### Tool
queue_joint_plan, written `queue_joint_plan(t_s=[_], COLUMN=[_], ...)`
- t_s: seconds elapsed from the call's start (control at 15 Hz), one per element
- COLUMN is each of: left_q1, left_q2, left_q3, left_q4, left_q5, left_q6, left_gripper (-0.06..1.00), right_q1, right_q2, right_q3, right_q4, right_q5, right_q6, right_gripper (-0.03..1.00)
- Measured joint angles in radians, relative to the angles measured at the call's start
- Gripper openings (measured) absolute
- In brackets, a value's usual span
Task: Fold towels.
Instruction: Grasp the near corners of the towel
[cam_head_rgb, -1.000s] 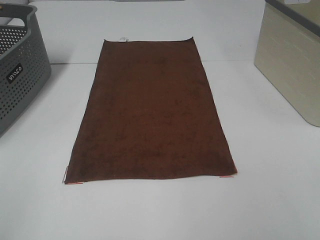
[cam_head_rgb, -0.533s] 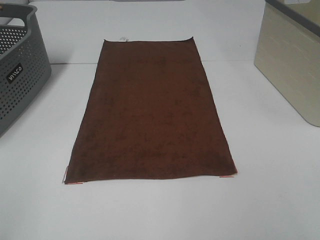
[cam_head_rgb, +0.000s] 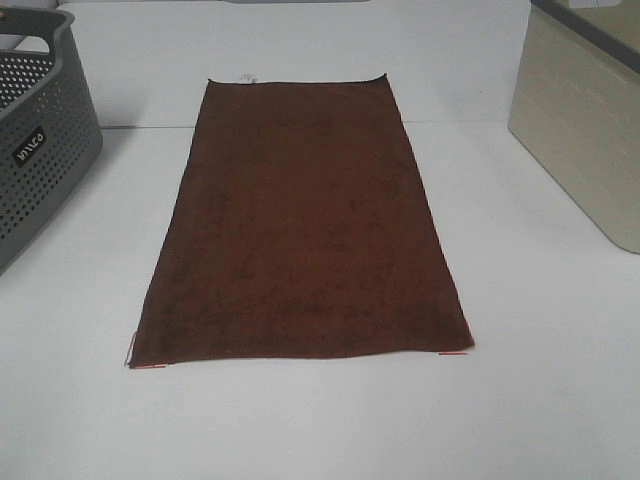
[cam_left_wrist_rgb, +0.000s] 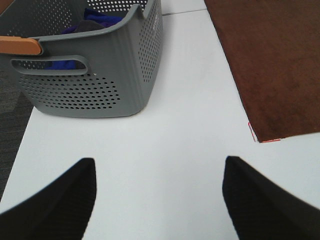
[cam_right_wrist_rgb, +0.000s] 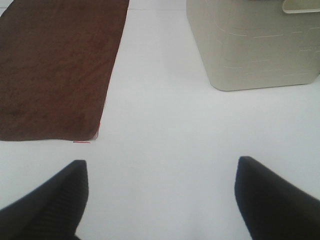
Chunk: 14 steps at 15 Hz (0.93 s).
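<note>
The towel (cam_head_rgb: 300, 225), a dark reddish-brown rectangle, lies flat and unfolded in the middle of the white table, long side running away from me, with a small white tag (cam_head_rgb: 245, 78) at its far edge. Its near left corner shows in the left wrist view (cam_left_wrist_rgb: 270, 75), its near right corner in the right wrist view (cam_right_wrist_rgb: 55, 70). My left gripper (cam_left_wrist_rgb: 160, 200) is open and empty over bare table, short of that left corner. My right gripper (cam_right_wrist_rgb: 160, 200) is open and empty, short of the right corner. Neither gripper shows in the exterior high view.
A grey perforated basket (cam_head_rgb: 35, 140) stands at the left, with blue cloth inside it in the left wrist view (cam_left_wrist_rgb: 100, 20). A cream bin (cam_head_rgb: 590, 130) stands at the right, also in the right wrist view (cam_right_wrist_rgb: 250, 45).
</note>
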Motion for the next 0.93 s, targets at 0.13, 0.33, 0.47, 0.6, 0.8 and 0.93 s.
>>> queue_joint_plan(t_s=[0.13, 0.33, 0.47, 0.6, 0.8, 0.93], left_q1=[0.0, 0.0, 0.0, 0.0, 0.0, 0.0], left_q2=[0.0, 0.0, 0.0, 0.0, 0.0, 0.0], left_q3=[0.0, 0.0, 0.0, 0.0, 0.0, 0.0], left_q4=[0.0, 0.0, 0.0, 0.0, 0.0, 0.0], left_q5=[0.0, 0.0, 0.0, 0.0, 0.0, 0.0], left_q6=[0.0, 0.0, 0.0, 0.0, 0.0, 0.0], left_gripper=[0.68, 0.68, 0.68, 0.68, 0.68, 0.68], right_q1=[0.0, 0.0, 0.0, 0.0, 0.0, 0.0], right_q2=[0.0, 0.0, 0.0, 0.0, 0.0, 0.0], right_q3=[0.0, 0.0, 0.0, 0.0, 0.0, 0.0], right_q4=[0.0, 0.0, 0.0, 0.0, 0.0, 0.0], right_q5=[0.0, 0.0, 0.0, 0.0, 0.0, 0.0], right_q6=[0.0, 0.0, 0.0, 0.0, 0.0, 0.0], right_gripper=[0.76, 0.76, 0.76, 0.76, 0.76, 0.76])
